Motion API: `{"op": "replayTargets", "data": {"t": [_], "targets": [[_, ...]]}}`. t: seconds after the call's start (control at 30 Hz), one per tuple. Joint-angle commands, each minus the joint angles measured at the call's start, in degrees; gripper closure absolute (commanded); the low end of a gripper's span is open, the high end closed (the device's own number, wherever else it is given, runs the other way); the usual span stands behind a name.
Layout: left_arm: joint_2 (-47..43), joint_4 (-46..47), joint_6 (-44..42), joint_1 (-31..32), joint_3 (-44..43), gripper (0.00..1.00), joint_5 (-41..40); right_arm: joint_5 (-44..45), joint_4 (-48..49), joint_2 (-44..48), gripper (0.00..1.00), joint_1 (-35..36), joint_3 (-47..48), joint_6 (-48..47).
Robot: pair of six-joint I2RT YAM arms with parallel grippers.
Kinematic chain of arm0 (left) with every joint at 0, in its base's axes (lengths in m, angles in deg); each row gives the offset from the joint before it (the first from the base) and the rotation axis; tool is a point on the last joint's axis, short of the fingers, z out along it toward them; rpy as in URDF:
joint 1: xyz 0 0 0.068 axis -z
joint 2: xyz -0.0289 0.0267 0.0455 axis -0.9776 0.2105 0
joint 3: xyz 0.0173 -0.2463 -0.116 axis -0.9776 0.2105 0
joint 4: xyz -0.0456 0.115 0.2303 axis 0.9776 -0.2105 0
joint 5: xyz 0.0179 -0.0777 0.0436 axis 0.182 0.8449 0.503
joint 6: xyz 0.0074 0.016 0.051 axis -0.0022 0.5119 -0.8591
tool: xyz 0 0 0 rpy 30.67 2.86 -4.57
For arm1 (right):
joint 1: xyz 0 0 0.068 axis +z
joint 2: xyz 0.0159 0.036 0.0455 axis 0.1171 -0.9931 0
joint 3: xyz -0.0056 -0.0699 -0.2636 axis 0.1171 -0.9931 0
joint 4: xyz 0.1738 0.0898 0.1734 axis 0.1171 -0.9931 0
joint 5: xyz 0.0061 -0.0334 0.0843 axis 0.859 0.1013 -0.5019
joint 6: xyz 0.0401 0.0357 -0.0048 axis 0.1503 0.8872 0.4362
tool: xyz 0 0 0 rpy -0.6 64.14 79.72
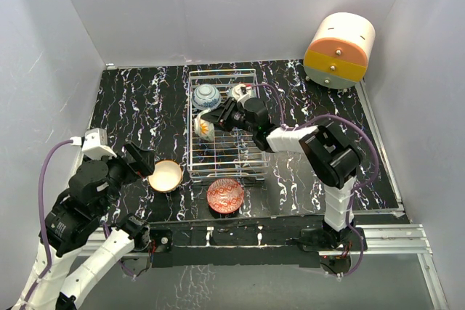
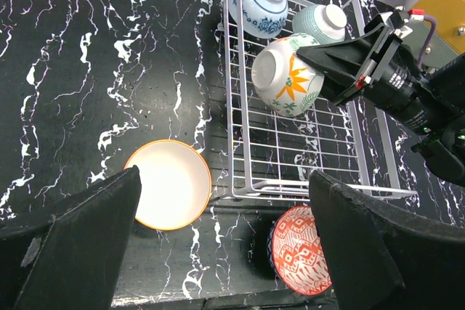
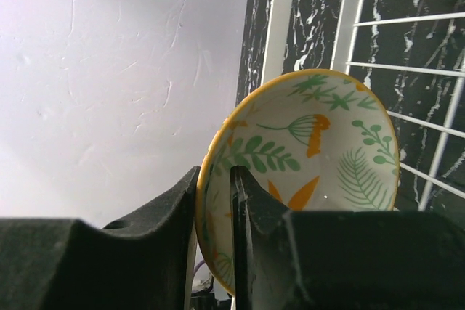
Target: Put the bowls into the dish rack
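**Ana:** Bowls first: where did the five sit?

**Ben:** Three were in the dish rack (image 1: 227,159), which stood mid-worktop (image 1: 138,99). The blue-patterned bowl (image 1: 206,96) lay foot-up at the rack's 11 o'clock corner. The mint bowl (image 2: 323,22) lay foot-up just beside it, toward 1 o'clock. The leafy bowl (image 2: 287,74) stood tilted on its edge along the rack's 9 o'clock side.

**Ana:** And the other two?

**Ben:** Both sat mouth-up on the worktop. The cream bowl (image 1: 166,176) was just off the rack's 8 o'clock corner, and the red bowl (image 1: 224,195) was just past its 6 o'clock edge.

**Ana:** What were the right jaws doing?

**Ben:** They reached in from 3 o'clock and straddled the leafy bowl's rim, one finger (image 3: 171,215) outside it and the other inside. They stood close together, but I couldn't tell whether they squeezed the rim or only flanked it.

**Ana:** And the left jaws?

**Ben:** They were spread wide and held nothing, hanging over the worktop at the rack's 8 o'clock with the cream bowl beneath them.

**Ana:** Anything else?

**Ben:** A cream-and-orange drawer unit (image 1: 339,50) stood in the worktop's 1 o'clock corner, well apart from the rack.
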Motion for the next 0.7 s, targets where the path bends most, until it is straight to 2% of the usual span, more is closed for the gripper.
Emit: {"op": "replayTargets", "data": {"t": [0.0, 0.13, 0.3, 0.33, 0.37, 0.4, 0.53, 0.67], "targets": [[-0.2, -0.79, -0.25, 0.11, -1.06, 0.03, -0.7, 4.52, -4.23, 3.84, 0.75, -0.94, -2.33, -1.91], [-0.09, -0.69, -0.16, 0.09, -0.71, 0.03, -0.53, 5.82, -7.21, 5.02, 0.73, -1.42, -2.93, -2.79], [-0.02, -0.78, -0.01, 0.09, -0.49, 0.03, -0.4, 4.48, -6.1, 5.0, 0.74, -2.85, -5.38, -1.87], [-0.1, -0.78, -0.07, 0.13, -0.36, 0.03, -0.43, 3.49, -3.93, 4.79, 0.79, -3.25, -6.33, -1.12], [-0.07, -0.78, -0.03, 0.11, -0.28, 0.03, -0.52, 2.09, -0.65, 4.33, 0.9, -3.48, -7.19, 0.21], [-0.03, -0.78, -0.06, 0.09, -0.19, 0.03, -0.53, 0.36, 2.99, 3.56, 0.92, -3.61, -7.72, 1.42], [0.63, -0.63, -0.16, 0.13, -0.16, 0.03, -0.37, -5.75, 14.94, -1.0, 0.92, -3.51, -5.53, 6.77], [1.12, -0.69, -0.34, 0.1, -0.84, 0.03, -0.51, -7.36, 19.41, -3.19, 0.92, -2.79, -2.91, 10.75]]}}
